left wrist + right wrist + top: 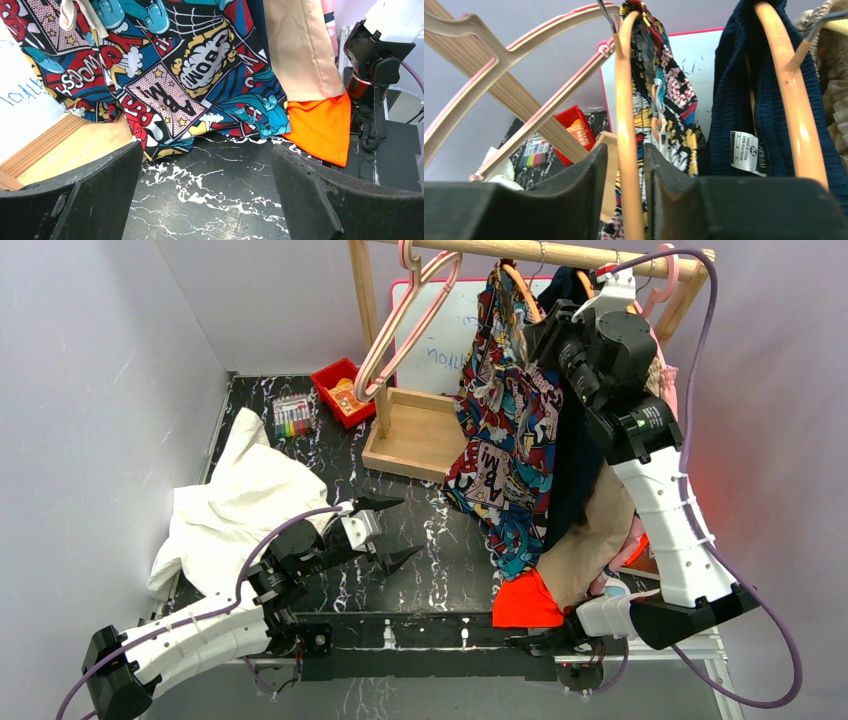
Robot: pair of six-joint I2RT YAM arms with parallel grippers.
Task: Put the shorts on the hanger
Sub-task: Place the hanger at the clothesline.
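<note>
**Top external.** The shorts [505, 460] hang bunched on the hanger [520, 285] at the wooden rail [520, 250]. The right gripper [545, 325] is up against them, its jaws hidden here. The left gripper [408, 530] sits well above the table, fingers wide and empty.

**Left wrist.** The shorts' hem hangs above the table beside an orange cloth [320, 125]. Risk: the uneven drape may slide the fabric off one shoulder.

**Right wrist.** The fingers [574, 200] stand narrow on either side of the hanger's arm. A sliver of gap shows at one pad, so I cannot tell whether the clamp is firm. Risk: a sideways pull could swing the hook off the rail or snag the navy garment [744, 100] just beside.
</note>
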